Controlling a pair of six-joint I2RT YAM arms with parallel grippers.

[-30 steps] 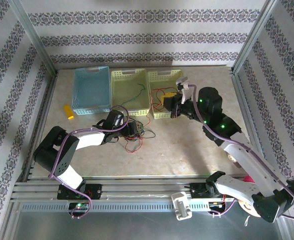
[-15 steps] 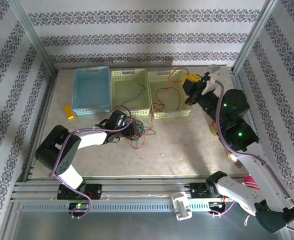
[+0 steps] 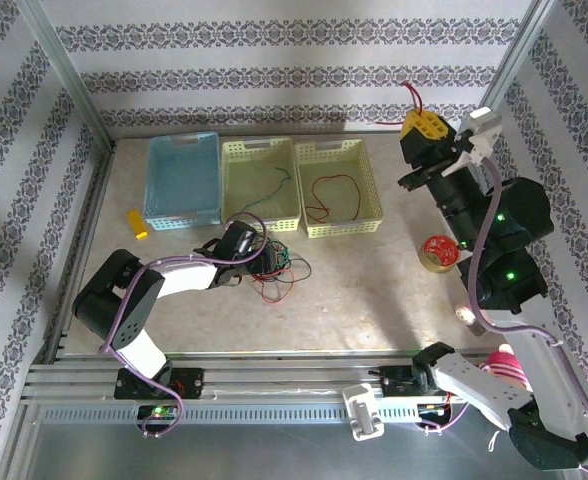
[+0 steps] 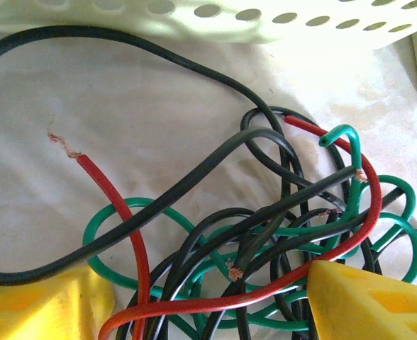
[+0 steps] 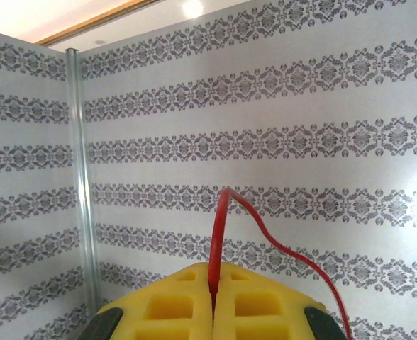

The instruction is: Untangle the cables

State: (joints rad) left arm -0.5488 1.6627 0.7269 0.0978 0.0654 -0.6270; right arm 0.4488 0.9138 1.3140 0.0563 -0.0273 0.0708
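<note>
The left gripper [image 4: 208, 301] stands wide open astride the tangled cables [image 4: 265, 227] on the bench [image 3: 374, 290], holding nothing. The right gripper [image 5: 212, 297], clamped tight, pinches one red cable [image 5: 220, 227] high up. The cables look light, limp and springy, so a loose end is probably the best place to grip. A basket [image 4: 123, 18] wall crowds just beyond.

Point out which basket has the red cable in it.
The rightmost pale yellow basket: a red cable lies looped inside. The middle basket holds a green cable instead, and the blue basket looks empty.

Red, green, black cables [image 4: 265, 241] lie knotted together.
</note>
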